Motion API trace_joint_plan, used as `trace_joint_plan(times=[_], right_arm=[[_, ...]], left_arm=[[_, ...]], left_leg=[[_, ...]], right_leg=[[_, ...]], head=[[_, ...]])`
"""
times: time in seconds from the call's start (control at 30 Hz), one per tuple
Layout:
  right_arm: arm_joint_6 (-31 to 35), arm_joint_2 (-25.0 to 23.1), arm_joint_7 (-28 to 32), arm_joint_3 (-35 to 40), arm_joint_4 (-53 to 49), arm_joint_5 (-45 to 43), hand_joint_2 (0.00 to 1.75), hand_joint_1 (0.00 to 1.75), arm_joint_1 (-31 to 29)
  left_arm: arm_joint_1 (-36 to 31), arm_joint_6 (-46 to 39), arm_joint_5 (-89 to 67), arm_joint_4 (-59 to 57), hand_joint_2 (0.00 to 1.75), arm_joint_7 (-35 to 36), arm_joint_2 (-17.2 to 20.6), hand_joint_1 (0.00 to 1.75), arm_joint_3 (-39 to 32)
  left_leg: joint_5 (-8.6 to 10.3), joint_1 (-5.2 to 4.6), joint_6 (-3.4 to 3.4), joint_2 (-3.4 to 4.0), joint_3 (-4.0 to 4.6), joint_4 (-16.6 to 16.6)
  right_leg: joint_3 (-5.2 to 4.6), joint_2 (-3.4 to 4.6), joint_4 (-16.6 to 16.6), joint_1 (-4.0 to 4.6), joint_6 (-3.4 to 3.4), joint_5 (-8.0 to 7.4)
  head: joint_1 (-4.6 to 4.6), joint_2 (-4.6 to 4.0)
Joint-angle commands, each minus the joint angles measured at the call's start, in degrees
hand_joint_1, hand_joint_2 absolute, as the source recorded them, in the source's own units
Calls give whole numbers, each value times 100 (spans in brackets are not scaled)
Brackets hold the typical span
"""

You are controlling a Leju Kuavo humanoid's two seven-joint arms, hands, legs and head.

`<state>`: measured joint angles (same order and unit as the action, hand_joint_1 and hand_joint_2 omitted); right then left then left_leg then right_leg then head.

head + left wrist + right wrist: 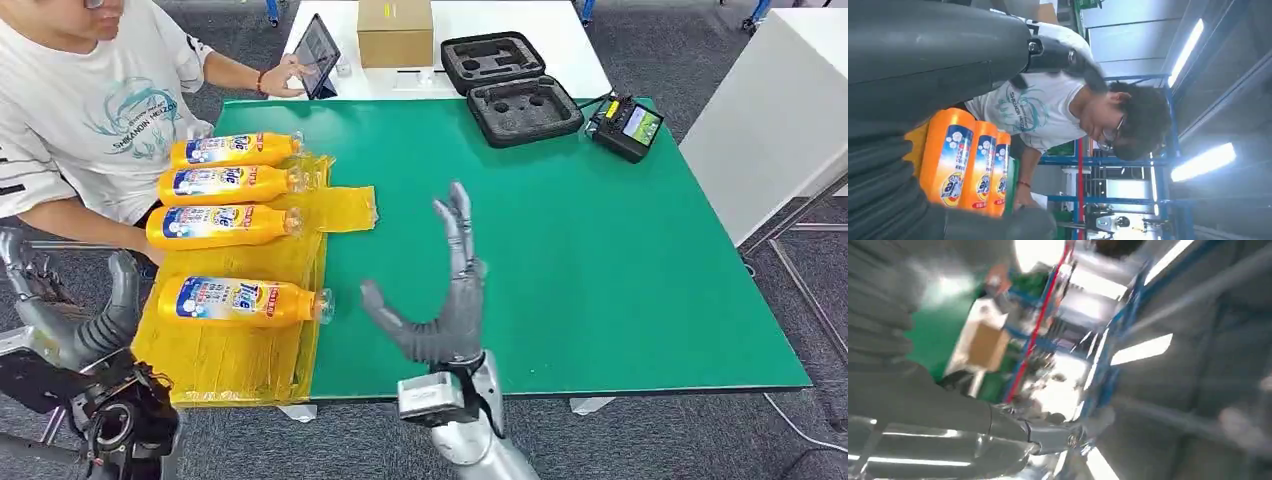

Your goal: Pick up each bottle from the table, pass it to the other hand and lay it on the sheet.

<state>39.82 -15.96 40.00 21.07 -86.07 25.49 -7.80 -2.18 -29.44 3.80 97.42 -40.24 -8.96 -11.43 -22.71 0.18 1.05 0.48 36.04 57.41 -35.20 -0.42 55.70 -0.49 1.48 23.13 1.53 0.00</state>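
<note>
Head view: 4 Tide bottles (240,300) lie on the yellow sheet (230,360); right hand (440,300) spread and empty over the green table (600,280). Left hand (95,320), near left, looks empty, fingers loosely apart. Looks like the last lay-down is done; next I'd retract both.

The green mat on the worktop (600,260) lies bare across its middle and right part, so a hand can pass freely there. The right hand (440,300) is raised over this bare part, its fingers (457,225) spread and holding nothing. At the left, four orange plastic bottles (225,225) lie across the yellow plastic sheet (230,355), with narrow gaps between the far three. A person in a white shirt (90,110) sits just beside them. At the far edge stand an open black foam case (510,90), a brown cardboard box (395,32) and a small black device with a screen (628,125).
</note>
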Motion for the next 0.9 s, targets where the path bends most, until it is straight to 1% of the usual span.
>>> trace_joint_plan(times=[0.03,0.07,0.1,0.13,0.23,0.33,0.47,0.5,0.53,0.57,0.6,0.63,0.67,0.7,0.73,0.77,0.8,0.83,0.87,0.9], right_arm=[[18,-96,0,-919,-69,-220,175,5,398],[18,-45,0,-896,159,-185,175,5,435],[18,20,0,-860,160,-256,175,5,480],[18,20,0,-860,160,-256,175,5,480],[18,20,0,-860,160,-256,175,5,480],[18,20,0,-860,160,-256,175,5,480],[18,20,0,-860,160,-256,175,5,480],[18,20,0,-860,160,-256,175,38,480],[18,58,0,-804,216,-346,175,175,510],[-23,-46,0,-881,378,-260,175,171,451],[18,60,0,-806,438,-241,175,0,589],[18,171,0,-606,604,-397,175,16,594],[18,222,0,-559,690,-403,175,175,623],[18,232,0,-529,730,-444,175,134,638],[18,220,0,-537,753,-361,175,0,688],[18,266,0,-443,798,-410,175,49,706],[18,276,0,-453,769,-412,175,175,763],[18,274,0,-459,759,-444,175,31,768],[18,299,0,-415,810,-563,175,0,759],[18,340,0,-357,863,-609,175,175,740]], left_arm=[[165,95,11,-17,175,24,-240,0,113],[206,149,-99,-103,175,24,-185,0,218],[233,112,-234,-103,175,24,-165,0,316],[233,112,-234,-103,175,24,-165,0,316],[233,112,-234,-103,175,24,-165,0,316],[233,112,-234,-103,175,24,-165,0,316],[233,112,-234,-103,175,24,-165,0,316],[233,112,-234,-103,175,24,-165,0,316],[256,81,-305,-128,175,24,-130,10,403],[277,1,-234,-119,175,24,-160,70,402],[367,7,-391,-151,175,24,-141,0,512],[491,-146,-497,-58,175,24,-71,0,723],[609,-150,-442,17,175,24,-72,0,879],[664,-188,-548,50,175,24,-55,9,964],[778,-283,-735,93,175,24,-8,0,1210],[832,-322,-750,122,175,24,38,0,1350],[916,-242,-670,72,175,24,123,154,1608],[929,-214,-644,62,175,24,122,113,1641],[967,116,-444,-70,175,24,101,0,1702],[970,297,-388,-124,175,24,96,0,1724]], left_leg=[[-18,7,-8,-18,-39,-4],[-11,3,-6,-16,-33,-7],[-5,0,-4,-20,-28,-12],[-9,4,-5,-24,-35,-11],[-4,3,-2,-7,-14,-6],[-13,5,-5,-10,-30,-5],[-8,6,-4,-9,-22,-6],[-5,4,-3,-8,-16,-5],[-12,5,-5,-12,-31,-6],[-9,4,-4,-9,-21,-4],[-13,6,-6,-8,-35,-8],[-8,4,-4,-11,-27,-10],[-7,4,-2,-3,-23,-10],[-15,6,-5,-5,-41,-13],[-12,5,-3,-6,-38,-15],[-19,7,-5,-8,-47,-13],[-11,5,-3,-3,-26,-10],[-21,7,-5,-9,-42,-9],[-16,4,-3,-10,-32,-10],[-17,1,-2,-9,-27,-10]], right_leg=[[45,-10,-6,7,-6,20],[35,-10,-7,3,-5,15],[31,-15,-11,1,-3,10],[40,-18,-12,4,-4,15],[15,-4,-6,2,-1,6],[32,-4,-7,4,-3,13],[24,-5,-7,5,-3,9],[16,-4,-6,3,-2,6],[33,-5,-7,5,-4,13],[22,-4,-5,4,-3,9],[36,-1,-9,5,-4,13],[29,-6,-10,4,-3,10],[23,0,-11,4,-2,6],[42,1,-16,6,-4,13],[40,0,-17,5,-3,11],[51,-1,-18,6,-3,17],[28,1,-13,5,-1,9],[47,-2,-14,6,-3,19],[36,-5,-12,4,-1,16],[29,-4,-10,1,2,15]], head=[[2,0],[4,0],[2,0],[2,0],[2,0],[2,0],[2,0],[2,0],[2,0],[2,0],[2,0],[2,0],[2,0],[2,0],[2,0],[2,0],[2,0],[2,0],[2,0],[2,0]])
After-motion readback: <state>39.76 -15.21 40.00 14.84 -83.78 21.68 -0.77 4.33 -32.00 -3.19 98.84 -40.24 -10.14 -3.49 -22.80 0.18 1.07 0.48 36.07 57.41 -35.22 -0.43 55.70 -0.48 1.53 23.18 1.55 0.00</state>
